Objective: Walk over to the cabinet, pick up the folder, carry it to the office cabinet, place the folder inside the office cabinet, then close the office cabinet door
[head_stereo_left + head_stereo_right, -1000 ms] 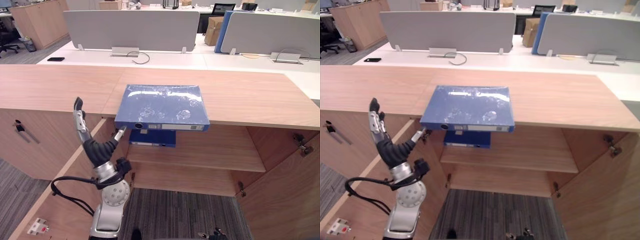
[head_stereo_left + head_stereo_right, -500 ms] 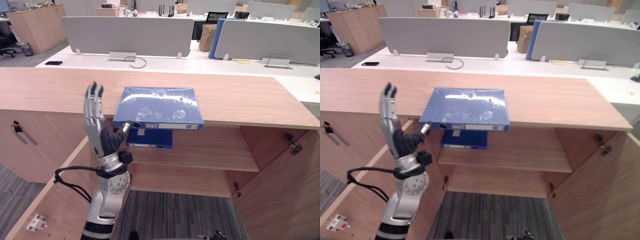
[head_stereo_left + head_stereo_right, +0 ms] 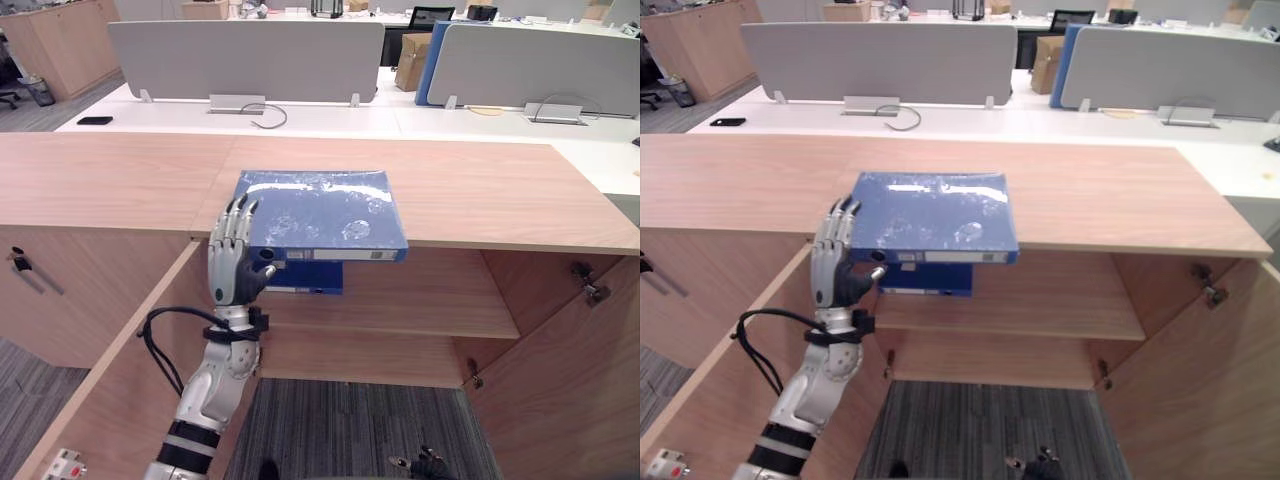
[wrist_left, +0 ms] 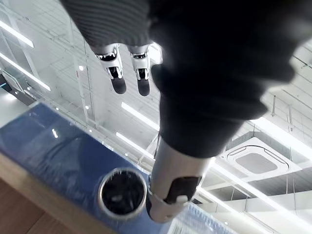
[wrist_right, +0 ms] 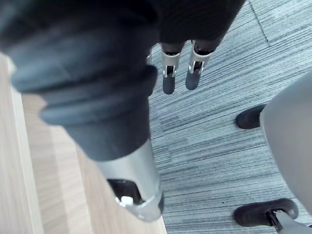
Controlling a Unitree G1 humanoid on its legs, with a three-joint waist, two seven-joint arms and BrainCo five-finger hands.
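You've got two blue folders. The folder [image 3: 320,210] lies flat on the cabinet top [image 3: 120,180], spine toward you, front edge overhanging the open cabinet. The second folder [image 3: 305,277] sits on the shelf [image 3: 420,300] just below it. The top one's spine has one white label [image 3: 345,254], print too small to read, and one ring hole [image 4: 122,192]. Your left hand [image 3: 230,275] is up at the folder's front-left corner, fingers [image 3: 235,215] straight and open along its left edge; can't tell if they touch. The thumb [image 4: 170,185] is just beside the ring hole. Your right hand [image 5: 168,73] hangs over grey carpet [image 5: 219,146], fingers relaxed, holding nothing. Two doors stand open: left door [image 3: 110,400], right door [image 3: 570,390].
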